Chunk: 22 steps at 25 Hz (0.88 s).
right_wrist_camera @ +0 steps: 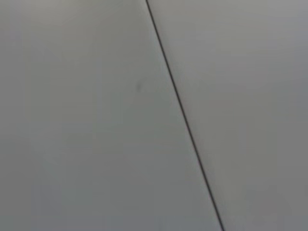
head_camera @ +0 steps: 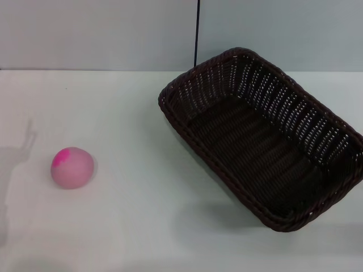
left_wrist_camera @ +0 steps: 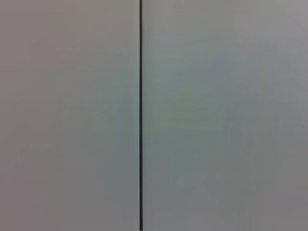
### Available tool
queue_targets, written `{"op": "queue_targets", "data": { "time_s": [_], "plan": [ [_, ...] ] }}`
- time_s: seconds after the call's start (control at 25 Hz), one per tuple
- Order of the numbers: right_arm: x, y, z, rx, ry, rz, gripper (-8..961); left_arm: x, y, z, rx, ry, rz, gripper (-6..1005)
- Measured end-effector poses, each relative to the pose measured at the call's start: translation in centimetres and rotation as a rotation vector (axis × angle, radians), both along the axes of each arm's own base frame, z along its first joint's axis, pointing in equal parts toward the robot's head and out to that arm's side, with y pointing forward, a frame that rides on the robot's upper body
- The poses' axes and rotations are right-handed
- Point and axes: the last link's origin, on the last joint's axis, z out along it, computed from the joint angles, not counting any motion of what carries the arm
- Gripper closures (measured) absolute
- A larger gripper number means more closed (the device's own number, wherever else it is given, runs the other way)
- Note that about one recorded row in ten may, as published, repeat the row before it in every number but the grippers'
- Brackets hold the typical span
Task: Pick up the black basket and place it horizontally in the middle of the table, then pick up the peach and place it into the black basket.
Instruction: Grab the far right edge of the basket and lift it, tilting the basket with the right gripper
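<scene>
Head view shows no arm or gripper, and both wrist views take in only a pale grey wall [left_wrist_camera: 216, 115] crossed by a thin dark seam [left_wrist_camera: 140, 115], so whether either gripper is open or closed cannot be told.

Nearest the robot, the white table [head_camera: 147, 226] lies bare along its front edge, with faint grey shadows falling on its left side. A little farther back, on the left, the peach [head_camera: 72, 167] rests on the tabletop, its magenta patch turned up and to the left. It sits well apart from the black basket [head_camera: 264, 141], which stands upright on the right half of the table with its open mouth facing up. The basket is set at a diagonal: one short end reaches toward the near right, the other toward the far centre. Behind the table rises the grey wall, where the dark vertical seam runs down just behind the basket's far corner.
</scene>
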Motion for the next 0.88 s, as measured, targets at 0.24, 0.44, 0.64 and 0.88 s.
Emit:
{"op": "queue_targets", "data": {
  "time_s": [0.24,0.44,0.64,0.88],
  "plan": [
    [0.4,-0.4,0.7,-0.024,-0.017,0.017,247,-0.2,-0.6,0.3,0.013,0.017,0.0,158],
    [1.0,-1.0,2.3,-0.084,0.007,0.077,249,-0.2,-0.5,0.3,0.012,0.022,0.001,160],
    [1.2,-0.9,5.4,-0.255,0.015,0.161,250,-0.2,-0.1,0.3,0.003,0.024,-0.002,161],
    [-2.1,1.0,11.9,-0.684,-0.033,0.14,251,0.2,1.0,-0.2,-0.02,0.009,-0.006,163]
  ]
}}
